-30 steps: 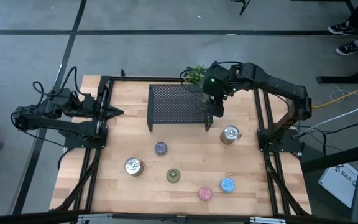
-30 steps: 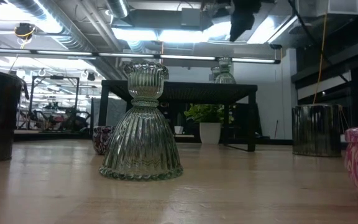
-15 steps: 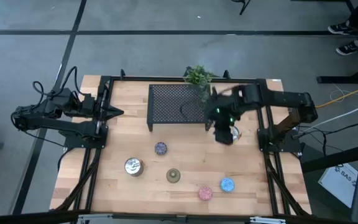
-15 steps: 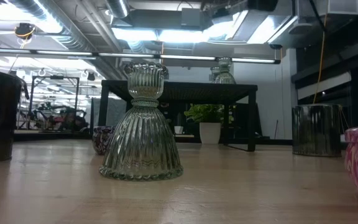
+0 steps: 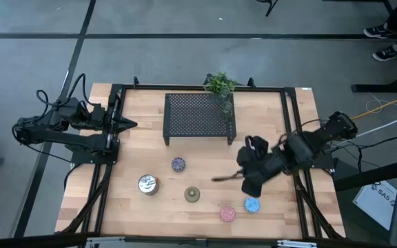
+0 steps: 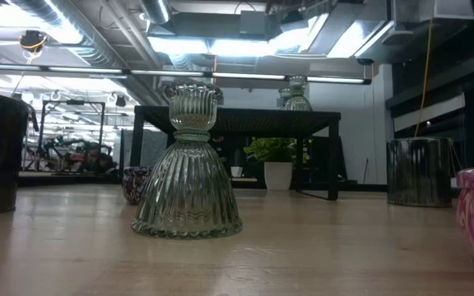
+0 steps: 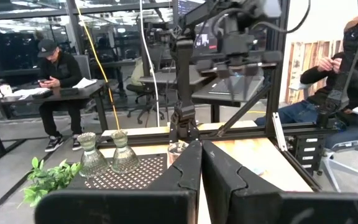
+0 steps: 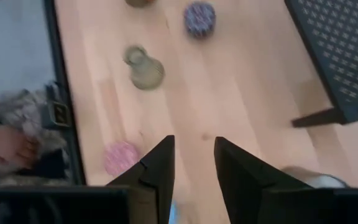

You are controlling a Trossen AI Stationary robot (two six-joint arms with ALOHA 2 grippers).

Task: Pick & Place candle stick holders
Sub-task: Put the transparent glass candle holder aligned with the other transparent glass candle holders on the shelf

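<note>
The right gripper (image 5: 248, 180) hangs above the counter (image 5: 136, 141), its fingers a little spread and holding nothing. The blue candle holder (image 5: 252, 204) stands just beside it, the pink one (image 5: 227, 214) near. The left gripper (image 5: 131, 125) waits pressed together.

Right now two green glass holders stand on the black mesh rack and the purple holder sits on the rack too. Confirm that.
Not quite. The high view shows the purple holder on the bare table, in front of the black mesh rack. The left wrist view does show two green glass holders on the rack.
</note>
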